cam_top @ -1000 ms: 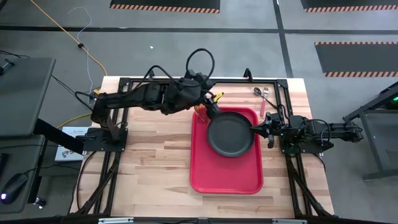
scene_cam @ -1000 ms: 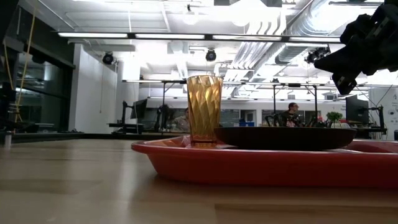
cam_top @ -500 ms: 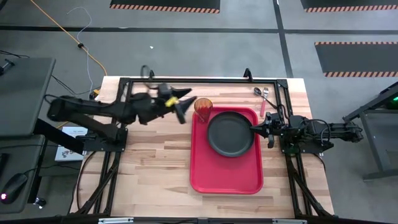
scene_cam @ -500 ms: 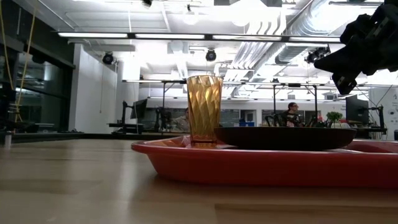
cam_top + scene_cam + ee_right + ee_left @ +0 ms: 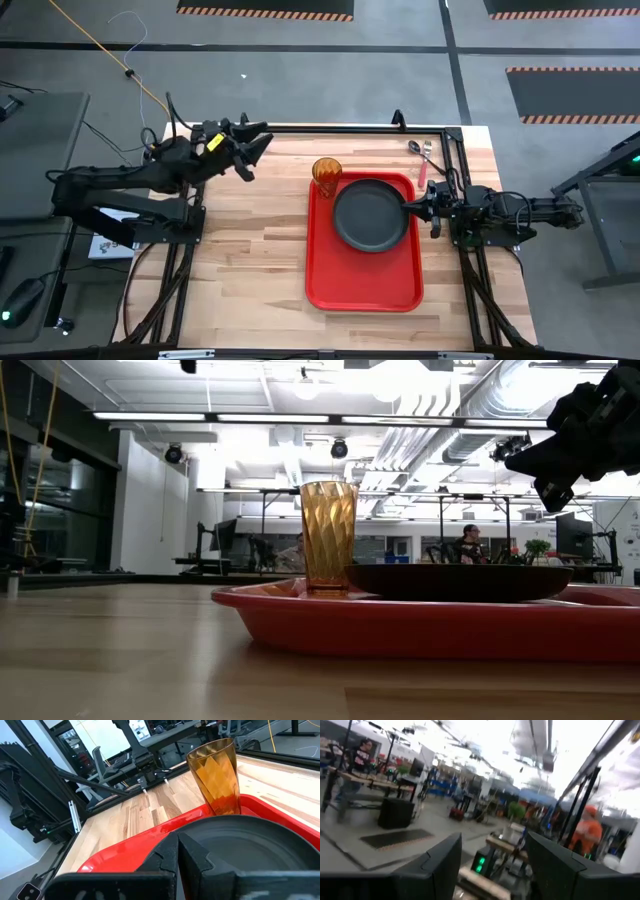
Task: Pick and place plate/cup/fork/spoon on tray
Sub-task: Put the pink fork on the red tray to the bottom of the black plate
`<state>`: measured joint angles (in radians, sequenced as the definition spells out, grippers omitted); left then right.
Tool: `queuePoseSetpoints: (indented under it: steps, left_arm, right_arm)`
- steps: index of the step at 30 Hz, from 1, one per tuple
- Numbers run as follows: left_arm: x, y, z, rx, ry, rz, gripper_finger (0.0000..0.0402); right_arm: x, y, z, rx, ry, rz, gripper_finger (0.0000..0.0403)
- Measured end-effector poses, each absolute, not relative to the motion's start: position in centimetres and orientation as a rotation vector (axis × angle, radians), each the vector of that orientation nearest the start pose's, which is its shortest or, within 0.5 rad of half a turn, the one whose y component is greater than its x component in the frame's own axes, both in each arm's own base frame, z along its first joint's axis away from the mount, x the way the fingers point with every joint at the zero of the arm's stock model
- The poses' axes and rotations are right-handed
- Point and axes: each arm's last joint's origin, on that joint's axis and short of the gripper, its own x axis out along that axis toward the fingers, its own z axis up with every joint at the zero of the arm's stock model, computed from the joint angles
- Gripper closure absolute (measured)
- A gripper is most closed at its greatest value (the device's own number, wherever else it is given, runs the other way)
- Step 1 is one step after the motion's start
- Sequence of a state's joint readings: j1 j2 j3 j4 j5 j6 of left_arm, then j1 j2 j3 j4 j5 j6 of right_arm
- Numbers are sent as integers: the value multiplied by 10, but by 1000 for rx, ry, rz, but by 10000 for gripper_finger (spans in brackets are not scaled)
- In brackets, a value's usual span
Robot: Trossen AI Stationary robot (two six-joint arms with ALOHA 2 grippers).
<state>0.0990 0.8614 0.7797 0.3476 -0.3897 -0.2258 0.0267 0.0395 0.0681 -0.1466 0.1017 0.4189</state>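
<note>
The jaws of the right gripper [image 5: 407, 208], pressed together and empty beside the plate [image 5: 371, 214] on the tray [image 5: 362, 285], are placed nearest the fork [image 5: 424, 160] and spoon [image 5: 414, 148] lying off-tray just beyond them, whereas the left gripper [image 5: 256, 148], spread apart, is held well away.

The right claw [image 5: 177, 851] sits with its dark fingers pressed together over the near edge of the plate [image 5: 260, 842]. The plate lies on the red tray [image 5: 145, 842]. Just beyond the plate, the amber cup [image 5: 215, 777] stands upright on the tray, at its far rim. Past the tray runs the wooden table [image 5: 150, 807], with black frame bars [image 5: 100, 782] beyond it.
</note>
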Motion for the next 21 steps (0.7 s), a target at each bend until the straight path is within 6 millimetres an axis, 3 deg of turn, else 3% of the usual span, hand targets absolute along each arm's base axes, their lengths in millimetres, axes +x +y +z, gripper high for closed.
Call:
queuePoseSetpoints:
  steps: [7,14,21]
  left_arm:
    - [173,25,370,-288,-263,347,190]
    - [172,22,370,-281,-247,229,190]
    - [173,22,369,-280,-235,224,190]
  right_arm:
    - [95,0,170,410,100,-98,403]
    - [95,0,170,410,100,-99,403]
    - [96,0,171,438,80,-95,403]
